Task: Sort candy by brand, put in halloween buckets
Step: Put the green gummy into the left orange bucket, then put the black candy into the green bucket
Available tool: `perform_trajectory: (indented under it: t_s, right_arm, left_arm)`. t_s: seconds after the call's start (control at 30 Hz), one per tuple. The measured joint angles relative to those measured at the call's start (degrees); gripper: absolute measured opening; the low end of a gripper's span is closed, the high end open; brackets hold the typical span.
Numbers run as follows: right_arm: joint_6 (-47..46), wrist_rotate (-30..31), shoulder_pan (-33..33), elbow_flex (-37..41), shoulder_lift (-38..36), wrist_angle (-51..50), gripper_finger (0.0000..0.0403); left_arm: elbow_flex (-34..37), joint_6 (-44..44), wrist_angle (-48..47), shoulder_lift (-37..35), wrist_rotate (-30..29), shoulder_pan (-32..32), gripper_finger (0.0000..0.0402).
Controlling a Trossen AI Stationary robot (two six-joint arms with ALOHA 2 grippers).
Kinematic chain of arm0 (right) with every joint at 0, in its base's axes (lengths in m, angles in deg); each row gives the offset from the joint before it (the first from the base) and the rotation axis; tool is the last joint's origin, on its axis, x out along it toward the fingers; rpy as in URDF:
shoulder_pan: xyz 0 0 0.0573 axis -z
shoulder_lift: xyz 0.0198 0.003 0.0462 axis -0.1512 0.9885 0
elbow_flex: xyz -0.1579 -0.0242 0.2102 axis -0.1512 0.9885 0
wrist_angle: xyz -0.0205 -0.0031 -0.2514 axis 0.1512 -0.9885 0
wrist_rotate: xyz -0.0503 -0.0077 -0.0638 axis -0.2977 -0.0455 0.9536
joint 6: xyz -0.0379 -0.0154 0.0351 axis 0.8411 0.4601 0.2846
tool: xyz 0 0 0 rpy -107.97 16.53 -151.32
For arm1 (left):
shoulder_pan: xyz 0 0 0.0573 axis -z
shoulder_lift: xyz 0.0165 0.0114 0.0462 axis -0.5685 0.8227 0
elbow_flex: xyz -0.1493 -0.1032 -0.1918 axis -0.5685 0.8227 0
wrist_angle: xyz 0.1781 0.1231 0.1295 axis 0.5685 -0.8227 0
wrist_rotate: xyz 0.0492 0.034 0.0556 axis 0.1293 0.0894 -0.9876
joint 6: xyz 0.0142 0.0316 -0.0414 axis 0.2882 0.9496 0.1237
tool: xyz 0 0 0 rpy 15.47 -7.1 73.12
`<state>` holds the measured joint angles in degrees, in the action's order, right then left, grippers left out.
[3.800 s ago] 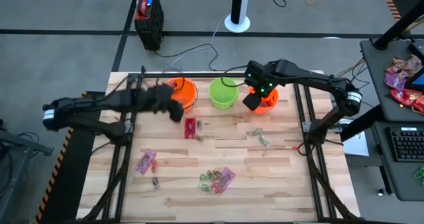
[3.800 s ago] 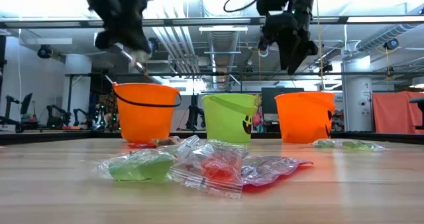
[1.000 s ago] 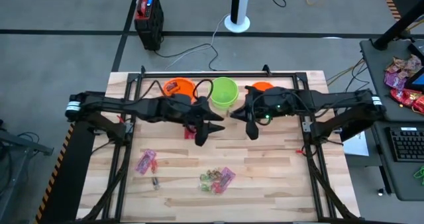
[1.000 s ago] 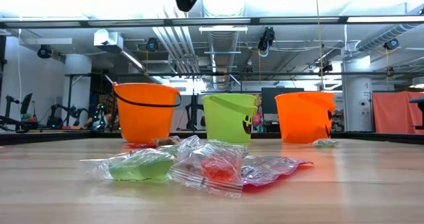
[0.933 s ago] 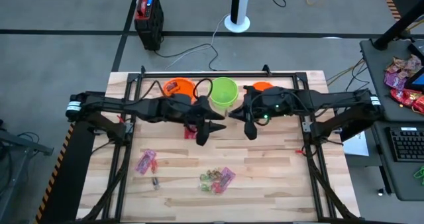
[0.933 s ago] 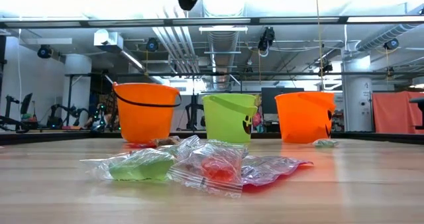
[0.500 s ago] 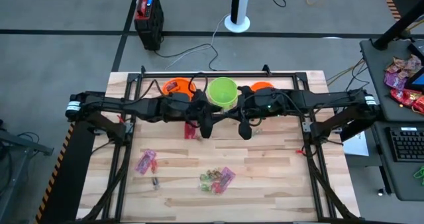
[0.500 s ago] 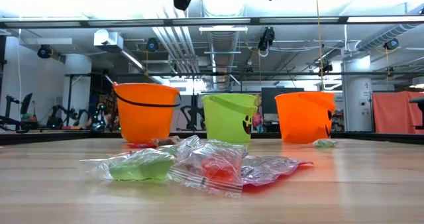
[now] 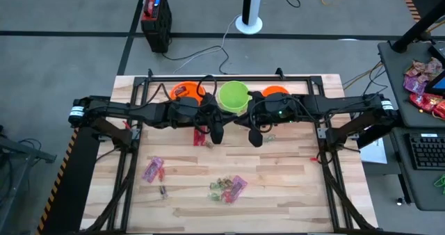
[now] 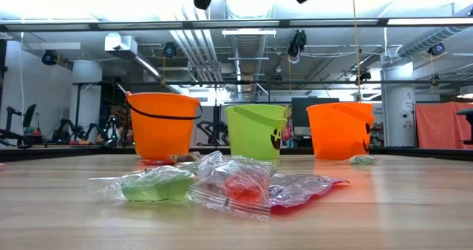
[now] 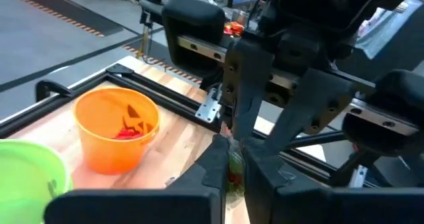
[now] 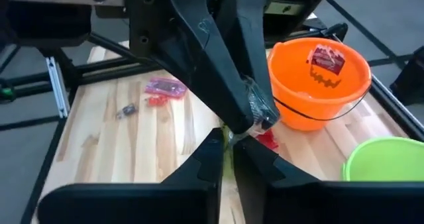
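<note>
My left gripper (image 11: 232, 169) and my right gripper (image 12: 227, 144) meet tip to tip high above the table, in front of the lime green bucket (image 9: 234, 96). Both are shut on one small green candy in a clear wrapper (image 12: 258, 112). An orange bucket (image 9: 186, 92) with a red packet inside stands left of the green one, and a second orange bucket (image 9: 276, 93) stands right of it. A red packet (image 9: 200, 135), a pink packet (image 9: 153, 169) and a heap of mixed candy (image 9: 228, 187) lie flat on the wood. My left gripper pinches the crinkled clear end of the wrapper (image 12: 260, 114) between its two fingertips, coming level from the table's left. The candy is lifted well clear of the table. My right gripper has the candy's green part (image 12: 228, 139) between its fingertips, reaching level from the table's right.
Black frame rails (image 9: 131, 158) run along the table's sides and far edge. A tiny wrapped piece (image 9: 163, 191) lies near the pink packet. Off the table to the right stand a desk with a pile of packets (image 9: 421, 82) and a keyboard (image 9: 425, 151).
Both grippers have drawn together in front of the green bucket, moving higher above the table. My left gripper's spread fingers have shut on the candy that my right gripper holds out. The candy on the table has not moved.
</note>
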<state>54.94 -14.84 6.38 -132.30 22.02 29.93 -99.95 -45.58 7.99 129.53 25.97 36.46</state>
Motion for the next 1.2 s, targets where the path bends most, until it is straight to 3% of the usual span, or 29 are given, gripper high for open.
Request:
perform_trajectory:
  t_s: [0.3, 0.47, 0.57, 0.63, 0.93, 1.2]
  right_arm:
    - [-8.17, 0.12, 3.76, 0.00, -0.66, -1.74, 0.0120]
    - [-12.46, 0.26, 5.97, 0.00, -0.71, -8.71, 0.0156]
    - [-13.60, 0.28, 6.11, 0.00, -0.59, -11.78, 0.0167]
    - [-13.95, 0.24, 6.07, 0.00, -0.28, -12.23, 0.0172]
    - [-17.08, 0.18, 6.01, 0.02, 1.35, -12.67, 0.0176]
    - [-19.50, -1.30, 5.49, 0.02, 1.46, -13.39, 0.0195]
  left_arm:
    - [-0.02, -0.08, -7.78, -1.61, -4.36, -1.49, 0.0002]
    - [-4.39, -2.73, -35.46, -4.38, -10.97, -5.73, 0.0001]
    - [-6.11, -3.41, -51.53, -4.23, -11.49, -10.24, 0.0001]
    - [-6.16, -1.90, -57.12, -3.77, -11.35, -13.49, 0.0000]
    - [-2.69, 9.26, -58.43, -1.01, -7.53, -25.90, 0.0002]
    - [-2.62, 9.06, -58.49, -0.25, -4.99, -29.30, 0.0076]
